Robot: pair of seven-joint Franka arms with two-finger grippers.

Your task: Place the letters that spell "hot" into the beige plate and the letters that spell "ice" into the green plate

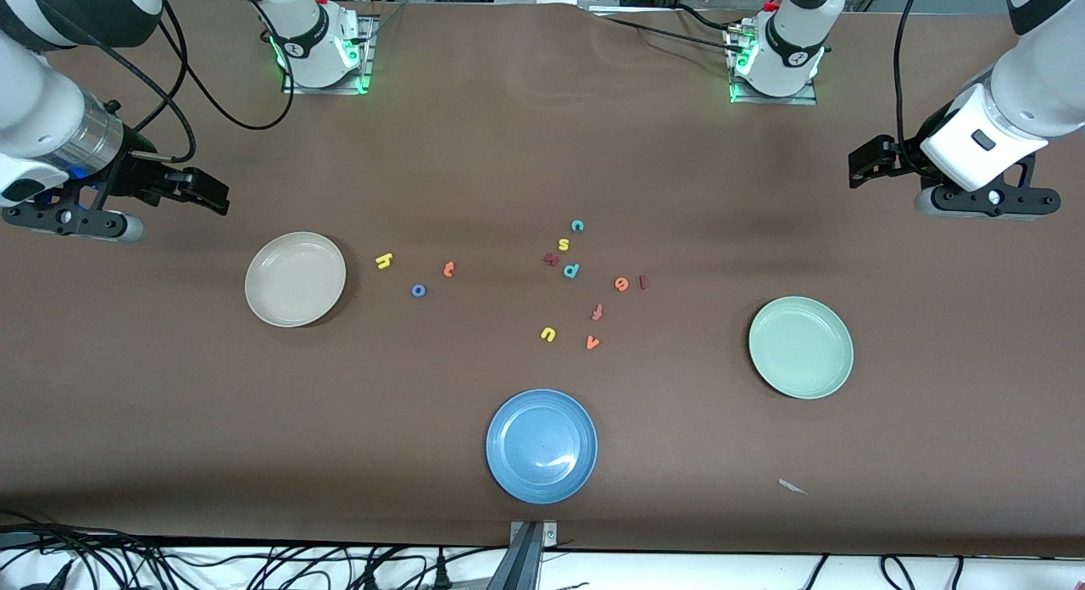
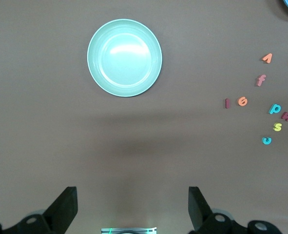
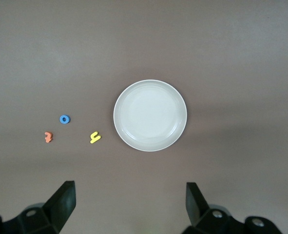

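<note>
The beige plate [image 1: 295, 279] [image 3: 150, 115] lies toward the right arm's end. Beside it are the yellow h [image 1: 384, 260] [image 3: 95, 137], blue o [image 1: 418, 291] [image 3: 64, 119] and orange t [image 1: 448, 269] [image 3: 48, 137]. The green plate [image 1: 801, 347] [image 2: 124, 57] lies toward the left arm's end. Mid-table are the teal c [image 1: 577, 226] [image 2: 266, 140], orange e [image 1: 621, 283] [image 2: 242, 101] and dark red i [image 1: 643, 281] [image 2: 227, 103]. My right gripper [image 1: 214, 195] [image 3: 130, 202] hangs open over bare table by the beige plate. My left gripper [image 1: 860, 168] [image 2: 132, 204] hangs open over bare table by the green plate.
A blue plate [image 1: 542, 445] lies near the front edge. Other letters sit among the mid-table group: yellow s [image 1: 564, 244], teal p [image 1: 572, 270], reddish f [image 1: 597, 312], yellow u [image 1: 548, 334], orange v [image 1: 592, 342]. A paper scrap [image 1: 792, 487] lies near the green plate.
</note>
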